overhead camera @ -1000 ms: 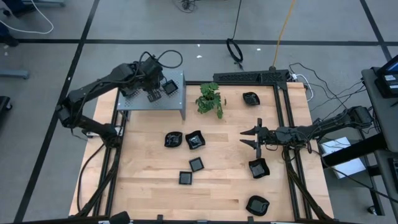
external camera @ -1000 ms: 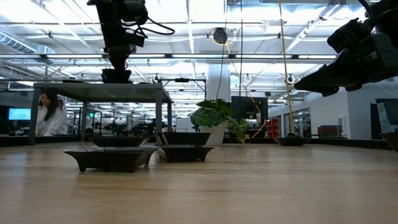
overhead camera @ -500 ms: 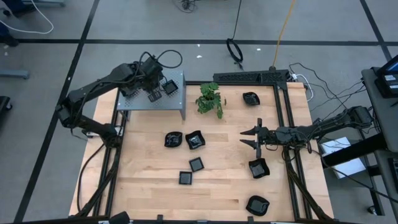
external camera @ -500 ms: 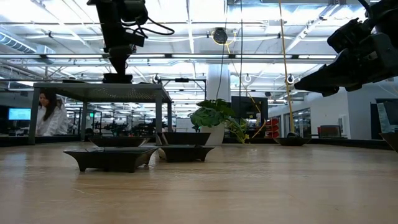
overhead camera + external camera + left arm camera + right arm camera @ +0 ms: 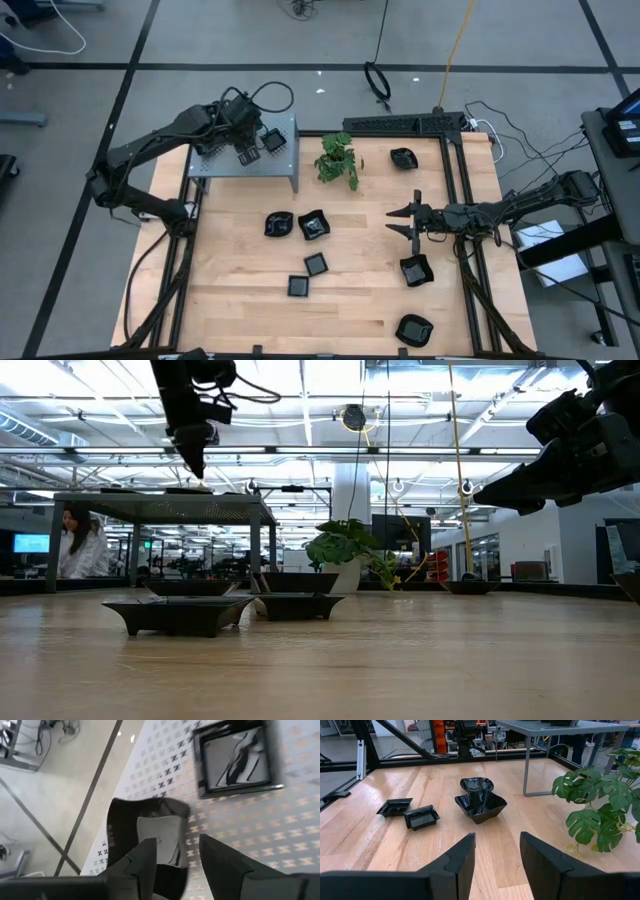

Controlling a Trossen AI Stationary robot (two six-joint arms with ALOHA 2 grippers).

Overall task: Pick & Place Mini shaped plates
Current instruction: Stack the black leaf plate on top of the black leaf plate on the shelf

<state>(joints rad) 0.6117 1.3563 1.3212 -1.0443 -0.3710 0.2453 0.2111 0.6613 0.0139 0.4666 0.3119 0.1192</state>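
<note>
My left gripper (image 5: 177, 842) hovers open over the grey perforated shelf (image 5: 270, 165) at the table's far left. It stands just above a rounded black mini plate (image 5: 150, 827) that lies flat on the shelf. A square mini plate (image 5: 232, 757) lies beside it on the shelf. My right gripper (image 5: 397, 222) waits open above the table's right side, with nothing between its fingers (image 5: 465, 855). Several more black plates lie on the wooden table, among them a pair at the middle (image 5: 279, 224) (image 5: 313, 225) and one (image 5: 415, 270) near the right gripper.
A small green potted plant (image 5: 338, 158) stands right of the shelf. Two small square plates (image 5: 316, 264) (image 5: 298, 286) lie toward the near edge, one plate (image 5: 414, 329) at the near right and one (image 5: 403, 157) at the far right. A black frame borders the table.
My left gripper has opened and let go of the rounded plate, which stays flat on the shelf. The gripper has stayed just above the shelf top. My right arm has kept still.
</note>
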